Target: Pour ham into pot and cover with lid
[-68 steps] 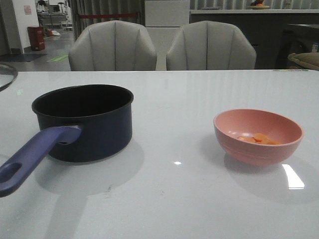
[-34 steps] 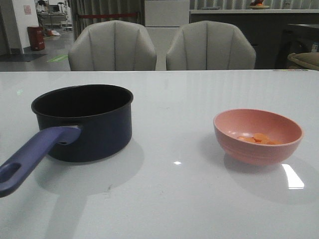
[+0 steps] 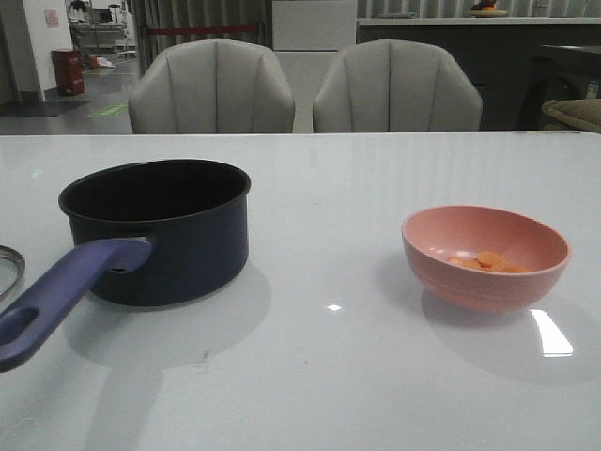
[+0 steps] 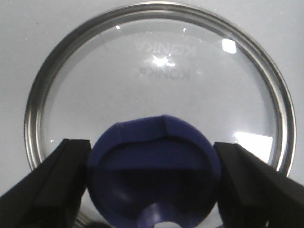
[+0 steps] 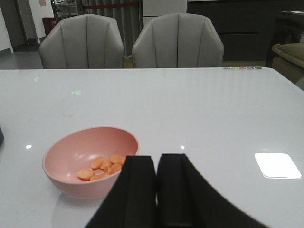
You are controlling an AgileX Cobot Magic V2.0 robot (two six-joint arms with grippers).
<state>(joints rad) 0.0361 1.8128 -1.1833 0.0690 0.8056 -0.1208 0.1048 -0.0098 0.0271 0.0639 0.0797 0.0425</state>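
behind the white desk [image 3: 376, 376] stand two grey chairs, and the ham [image 5: 102, 167] in the pink bowl [image 5: 90, 166] near the desk's right edge lies just ahead-left of the shut, empty right claw [image 5: 156, 190], the nearer one, while the left claw [image 4: 152, 190] brackets the lid [image 4: 159, 90] knob, grip unclear, left of the empty pot [image 3: 160, 225].

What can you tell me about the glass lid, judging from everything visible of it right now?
The lid is a round dome of clear glass with a metal rim, faint mirrored lettering and a dark blue flared knob. In the left wrist view it faces knob-up over the white table. The left gripper straddles the knob, one finger at each side, seemingly touching it. The front view shows only a sliver at the left edge, beside the pot's handle.
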